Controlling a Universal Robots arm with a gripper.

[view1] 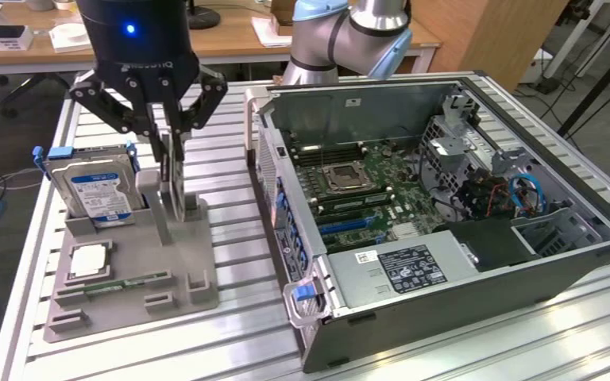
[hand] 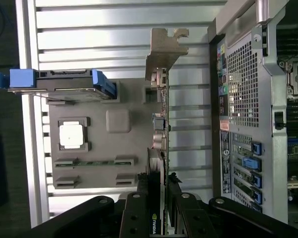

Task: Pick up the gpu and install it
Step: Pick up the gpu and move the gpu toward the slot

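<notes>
The black multi-fingered gripper (view1: pixel 172 178) hung over the grey moulded parts holder (view1: pixel 194 262) on the slatted aluminium table (view1: pixel 241 333), its fingers pressed together on the gpu (view1: pixel 182 205) — a thin, flat card of dark greenish board that was held on edge in the air above that holder. From the wrist view the gripper (hand: pixel 158 208) pinched one end of the gpu (hand: pixel 161 124), a finger on each face, while the card's pale metal end bracket (hand: pixel 165 49) stuck out at the far end, beyond the holder's edge. The bottom edge of the card looked to hang clear of its slot, so by my reading the pick-up step was in hand: the grasp made, the card already lifted out of its slot. Beside the card, in the holder, stood a silver hard drive with a blue label and blue rails (view1: pixel 98 190), and nearer the camera lay a square silver processor chip (view1: pixel 90 260) and a narrow green memory stick (view1: pixel 125 282), all apart from the fingers. The open grey computer case (view1: pixel 559 262) lay just beside the holder, on the exterior view's right, its green motherboard (view1: pixel 390 198) facing up with blue expansion slots (view1: pixel 348 226) bare. A move to the case from here would call for enough height to clear the case's near wall.
</notes>
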